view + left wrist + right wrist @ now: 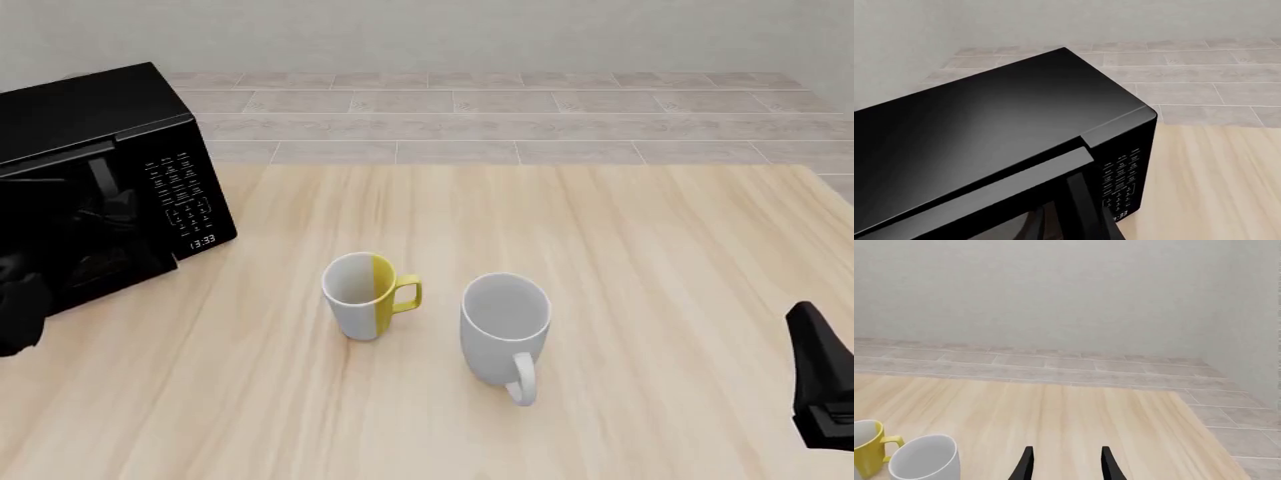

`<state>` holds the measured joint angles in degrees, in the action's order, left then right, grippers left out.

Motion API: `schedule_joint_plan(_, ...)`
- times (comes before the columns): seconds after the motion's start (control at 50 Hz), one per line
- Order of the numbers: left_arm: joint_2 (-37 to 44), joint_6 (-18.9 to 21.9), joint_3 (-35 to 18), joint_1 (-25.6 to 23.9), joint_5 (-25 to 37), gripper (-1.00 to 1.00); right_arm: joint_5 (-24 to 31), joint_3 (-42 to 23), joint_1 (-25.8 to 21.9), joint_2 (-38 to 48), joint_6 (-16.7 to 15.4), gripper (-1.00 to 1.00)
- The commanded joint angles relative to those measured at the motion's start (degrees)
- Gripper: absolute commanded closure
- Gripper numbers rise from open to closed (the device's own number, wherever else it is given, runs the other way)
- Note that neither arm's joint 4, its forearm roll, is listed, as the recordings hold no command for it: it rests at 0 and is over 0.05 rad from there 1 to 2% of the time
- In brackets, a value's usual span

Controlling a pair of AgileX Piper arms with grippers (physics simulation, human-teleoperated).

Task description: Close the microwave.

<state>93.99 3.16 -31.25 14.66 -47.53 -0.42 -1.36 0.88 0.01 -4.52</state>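
The microwave [100, 130] is a glossy black box at the table's far left, with its keypad panel [184, 195] and small clock facing forward. Its dark door [80, 225] stands slightly ajar. In the left wrist view the door's top edge [987, 192] sticks out a little from the microwave [1001, 115]. A dark mass of my left arm [16, 305] sits low against the door's front; its fingertips show at the bottom of the left wrist view. My right gripper [1067, 465] hangs open over the table's near right [821, 385], far from the microwave, with nothing between its fingers.
A yellow-and-white mug [363, 293] and a larger white mug [507, 320] stand upright mid-table, also seen in the right wrist view as yellow mug [867, 450] and white mug [924, 460]. A tiled floor and a pale wall lie beyond the table's far edge.
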Motion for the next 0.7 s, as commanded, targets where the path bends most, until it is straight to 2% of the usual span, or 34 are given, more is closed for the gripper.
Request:
schedule_joint_plan(0.02, 3.8, 2.2, -3.1, 3.6, 1.5, -1.0, 0.3, -0.4, 0.1, 0.0, -0.1, -1.0)
schedule_joint_plan(0.4, 5.4, 2.3, -4.9, 4.4, 2.0, -1.0, -0.3, 0.3, -0.2, 0.0, -0.1, -1.0)
schedule_joint_plan(0.7, 7.3, 0.8, -6.9, 5.6, 3.7, -1.0, -0.4, 0.5, -0.2, 0.0, 0.0, -1.0)
